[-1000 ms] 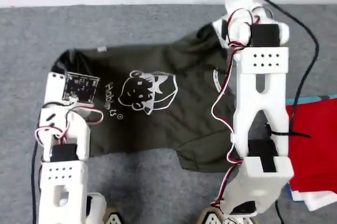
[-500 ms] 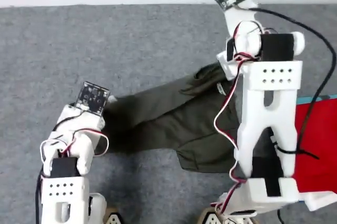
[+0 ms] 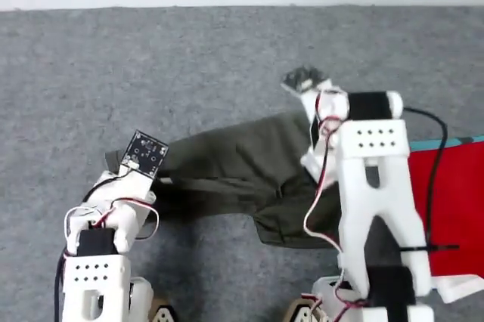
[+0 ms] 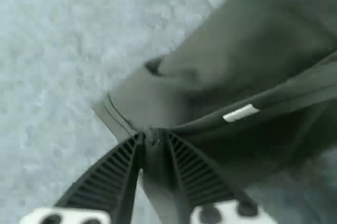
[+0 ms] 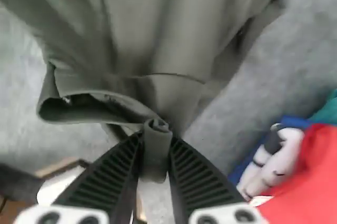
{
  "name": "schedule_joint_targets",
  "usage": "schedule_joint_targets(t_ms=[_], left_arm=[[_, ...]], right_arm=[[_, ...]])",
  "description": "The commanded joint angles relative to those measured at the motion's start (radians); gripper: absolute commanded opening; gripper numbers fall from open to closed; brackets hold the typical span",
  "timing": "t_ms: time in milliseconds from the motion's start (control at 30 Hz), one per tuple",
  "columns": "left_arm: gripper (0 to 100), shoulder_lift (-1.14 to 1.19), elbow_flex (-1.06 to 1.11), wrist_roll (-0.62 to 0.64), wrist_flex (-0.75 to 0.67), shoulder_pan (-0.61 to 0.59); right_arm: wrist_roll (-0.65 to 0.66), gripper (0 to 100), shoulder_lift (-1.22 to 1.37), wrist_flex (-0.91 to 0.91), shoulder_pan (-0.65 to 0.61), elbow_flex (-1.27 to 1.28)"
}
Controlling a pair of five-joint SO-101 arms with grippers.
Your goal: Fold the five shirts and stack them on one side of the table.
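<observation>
Left gripper [image 4: 152, 138]: we find it pinching the olive shirt's [image 3: 234, 167] edge | right gripper [image 5: 156, 129]: clamped on a bunched fold | shirt stretched between both grippers over grey table [image 3: 151, 57] | red shirt [image 3: 454, 208] near right gripper.

The olive shirt [image 3: 234, 163] lies bunched on the grey table [image 3: 151, 65].

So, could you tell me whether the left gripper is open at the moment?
No, the left wrist view shows the left gripper pinched shut on a fold of the olive shirt.
</observation>
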Motion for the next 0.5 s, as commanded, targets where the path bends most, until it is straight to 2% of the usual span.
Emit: schedule_joint_targets(t_ms=[0,167,333,400,467], left_arm=[[1,-0.014,-0.038,-0.012,0.081,0.009],[1,-0.014,-0.117,-0.012,0.259,0.009],[1,-0.012,-0.119,-0.012,0.301,0.009],[4,-0.011,-0.119,-0.012,0.299,0.009],[9,-0.009,-0.122,-0.014,0.302,0.003]], right_arm=[[0.025,0.9,-0.082,-0.03,0.004,0.12],[0.104,0.9,-0.133,-0.059,0.005,0.249],[0.152,1.0,-0.142,-0.09,0.027,0.318],[0.16,4.3,-0.134,-0.119,0.062,0.336],[0.16,12.4,-0.134,-0.127,0.108,0.353]])
